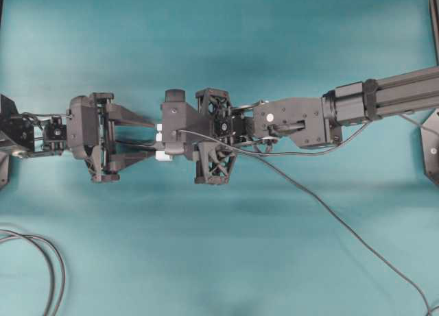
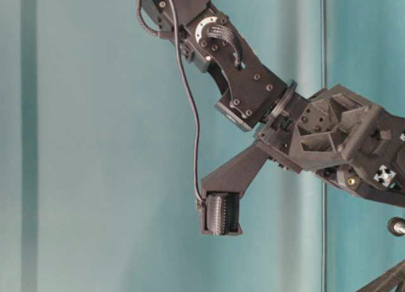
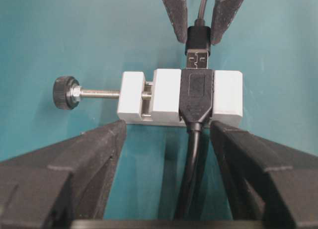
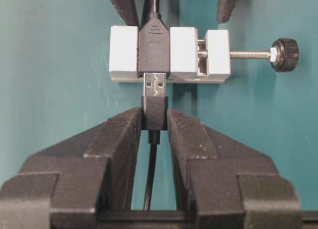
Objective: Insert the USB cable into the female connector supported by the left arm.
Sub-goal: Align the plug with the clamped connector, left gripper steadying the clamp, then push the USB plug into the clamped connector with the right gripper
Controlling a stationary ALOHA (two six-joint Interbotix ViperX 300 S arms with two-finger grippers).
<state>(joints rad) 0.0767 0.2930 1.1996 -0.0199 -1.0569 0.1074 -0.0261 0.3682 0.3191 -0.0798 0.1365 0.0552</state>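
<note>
Right gripper (image 4: 154, 120) clenched on USB cable (image 4: 154, 111), tip at female connector (image 4: 154, 46) mouth just ahead; left gripper (image 3: 169, 134) released, so pushing could shove unclamped block away.

The USB cable's (image 4: 154, 112) metallic plug tip meets the black female connector (image 4: 154, 47) in its white block.

Even, soft light; sharp frames, faint shadows underneath.
</note>
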